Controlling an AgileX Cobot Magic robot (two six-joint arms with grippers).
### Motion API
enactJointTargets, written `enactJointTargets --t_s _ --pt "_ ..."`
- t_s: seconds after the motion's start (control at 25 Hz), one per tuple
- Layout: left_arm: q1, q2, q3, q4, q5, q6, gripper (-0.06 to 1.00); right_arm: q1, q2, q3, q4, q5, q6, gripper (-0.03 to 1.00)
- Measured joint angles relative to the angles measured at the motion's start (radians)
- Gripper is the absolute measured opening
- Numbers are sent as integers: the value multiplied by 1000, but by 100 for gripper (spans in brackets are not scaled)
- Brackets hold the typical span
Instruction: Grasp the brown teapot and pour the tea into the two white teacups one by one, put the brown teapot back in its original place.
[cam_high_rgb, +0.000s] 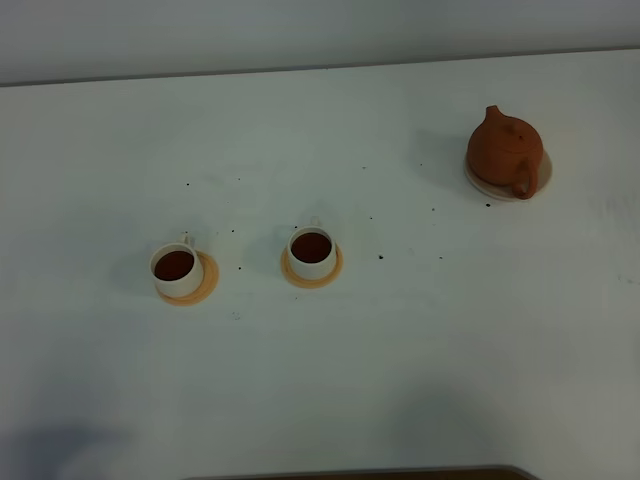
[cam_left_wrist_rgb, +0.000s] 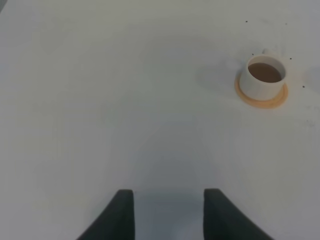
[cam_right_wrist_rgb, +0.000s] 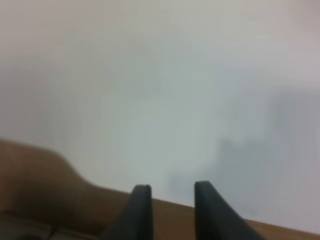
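Observation:
The brown teapot (cam_high_rgb: 506, 150) stands upright on its pale beige saucer (cam_high_rgb: 538, 178) at the back right of the table. Two white teacups hold dark tea: the left cup (cam_high_rgb: 176, 270) and the middle cup (cam_high_rgb: 312, 250), each on a small orange coaster. The left wrist view shows one cup (cam_left_wrist_rgb: 264, 77) on its coaster, well away from my left gripper (cam_left_wrist_rgb: 168, 210), which is open and empty over bare table. My right gripper (cam_right_wrist_rgb: 170, 207) is open and empty near the table's front edge, with no task thing in its view. Neither gripper shows in the exterior view.
The white table (cam_high_rgb: 400, 360) bears small dark specks around the cups. An orange coaster (cam_high_rgb: 204, 285) lies under each cup. A brown edge (cam_right_wrist_rgb: 45, 200) runs beneath the table's front in the right wrist view. A grey wall runs behind the table.

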Motion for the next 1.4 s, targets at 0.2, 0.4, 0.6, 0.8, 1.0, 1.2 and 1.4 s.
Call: enactJointTargets --t_s 0.2,0.4,0.6,0.8,1.0,1.2,1.4 --pt "0 0 0 0 0 0 37 -147 -48 0 0 0 0 24" --pt "0 0 0 0 0 1 37 -185 -153 0 0 0 0 24" --pt "0 0 0 0 0 1 37 -185 -233 0 7 0 -9 24" --pt "0 0 0 0 0 1 37 -185 -282 0 9 1 -16 24" --pt "0 0 0 0 0 1 37 -185 -297 1 10 1 -16 24" --pt "0 0 0 0 0 1 37 -185 -297 6 11 1 -17 24" --pt "0 0 0 0 0 1 37 -185 -337 7 11 1 -17 24"
